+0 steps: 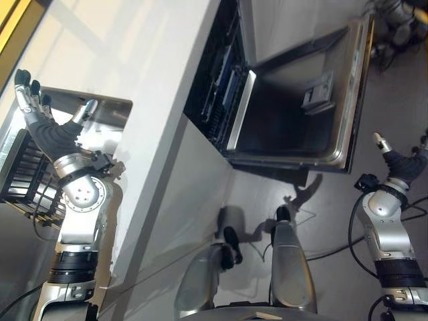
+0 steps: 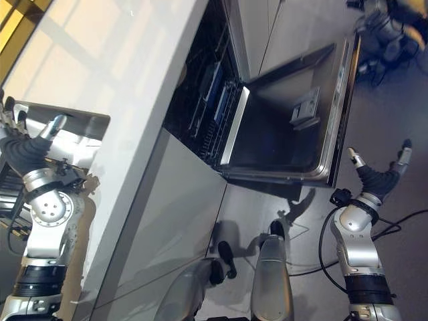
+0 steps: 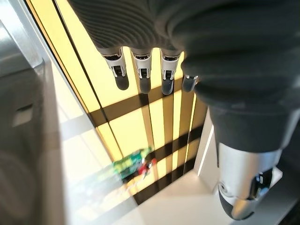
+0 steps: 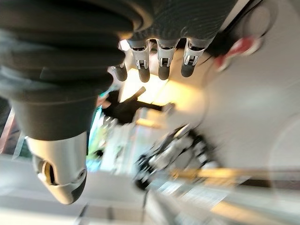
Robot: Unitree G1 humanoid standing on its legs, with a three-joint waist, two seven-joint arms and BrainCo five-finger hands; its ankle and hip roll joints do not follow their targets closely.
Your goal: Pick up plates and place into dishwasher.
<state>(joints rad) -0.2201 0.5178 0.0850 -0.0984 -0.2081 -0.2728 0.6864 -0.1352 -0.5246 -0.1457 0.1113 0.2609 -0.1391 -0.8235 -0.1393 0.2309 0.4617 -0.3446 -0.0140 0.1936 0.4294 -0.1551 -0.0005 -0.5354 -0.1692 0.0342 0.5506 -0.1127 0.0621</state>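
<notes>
Both empty, fingers straight: left robot hand raised over white surface by black wire rack, right robot hand beside open steel dishwasher; plates unseen, so lower left w/ care toward rack.

Pretty bright overall, sunlight streaking glare across the white surface, hard shadows on the floor, and the right wrist view's background is smeared with blur.

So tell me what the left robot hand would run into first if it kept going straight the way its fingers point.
The left robot hand is open over the sink area, fingers straight and holding nothing. Its wrist view looks past the fingers at a yellow panel with dark bars, so that seems first, though depth is unclear.
</notes>
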